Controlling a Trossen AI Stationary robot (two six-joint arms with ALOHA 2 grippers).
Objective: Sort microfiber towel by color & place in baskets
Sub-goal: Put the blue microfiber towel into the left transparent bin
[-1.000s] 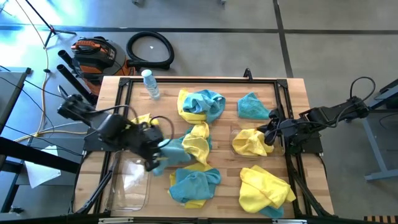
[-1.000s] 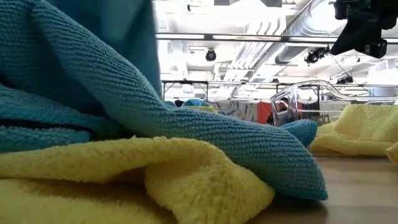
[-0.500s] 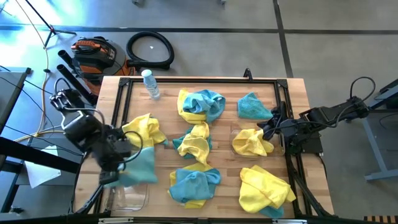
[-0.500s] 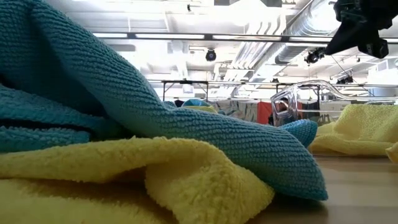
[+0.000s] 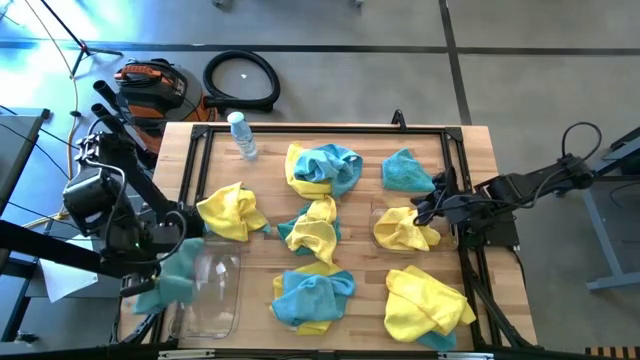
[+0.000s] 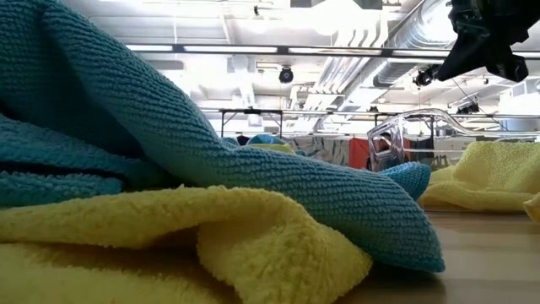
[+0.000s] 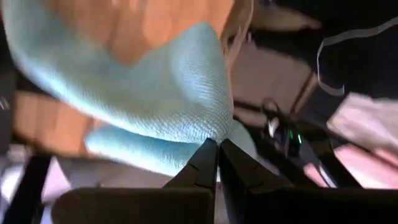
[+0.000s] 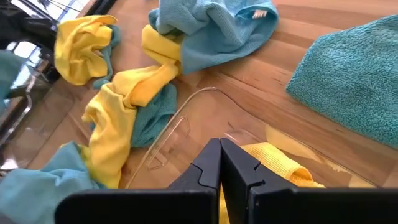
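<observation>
My left gripper is shut on a teal towel, held at the table's left edge beside the left clear basket. My right gripper is shut and hovers over the right clear basket, where a yellow towel lies. More yellow and teal towels lie bunched on the wooden table: a yellow one, a mixed heap, a teal one, a mixed heap. My left gripper pinches the teal towel between its two shut fingers at a bunched fold; how many layers I cannot tell. The towel is lifted clear and spreads out loosely from the fingertips, slack.
A teal-and-yellow heap and a yellow heap lie near the table's near edge; they fill the low view's foreground. A clear water bottle lies at the far left corner. A black frame borders the table.
My left gripper has carried the teal towel from the middle of the table toward the left edge, passing over the left basket. The towel is lifted clear of the heap it lay by and now hangs beside the basket's left wall.
</observation>
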